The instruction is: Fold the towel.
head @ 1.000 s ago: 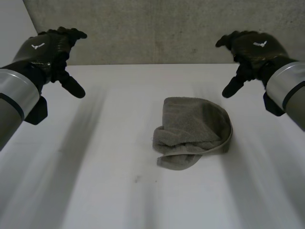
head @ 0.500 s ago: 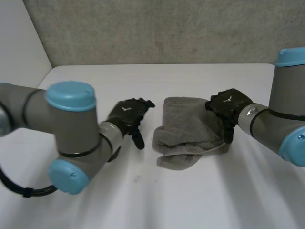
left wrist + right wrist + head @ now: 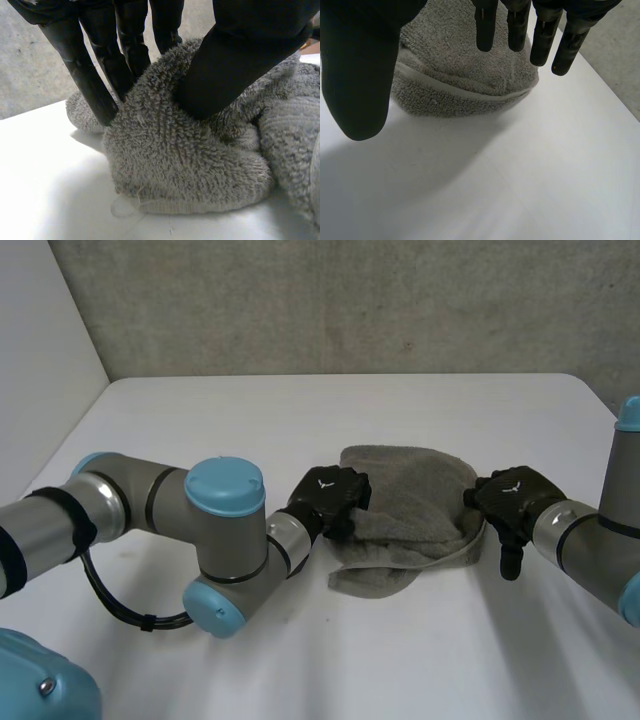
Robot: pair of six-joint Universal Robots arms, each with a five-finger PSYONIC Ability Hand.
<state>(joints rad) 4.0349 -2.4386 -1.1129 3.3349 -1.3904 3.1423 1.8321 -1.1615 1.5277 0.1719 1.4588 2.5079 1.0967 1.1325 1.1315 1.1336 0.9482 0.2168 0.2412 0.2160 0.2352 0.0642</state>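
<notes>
Lying crosswise: towel (image 3: 412, 502) | left hand (image 3: 330, 496) pinching edge | right hand (image 3: 516, 498) spread

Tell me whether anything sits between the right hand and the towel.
Nothing visible does. The right hand hangs open at the edge of the towel, with bare white table below it. The left hand pinches the towel's opposite side.
</notes>
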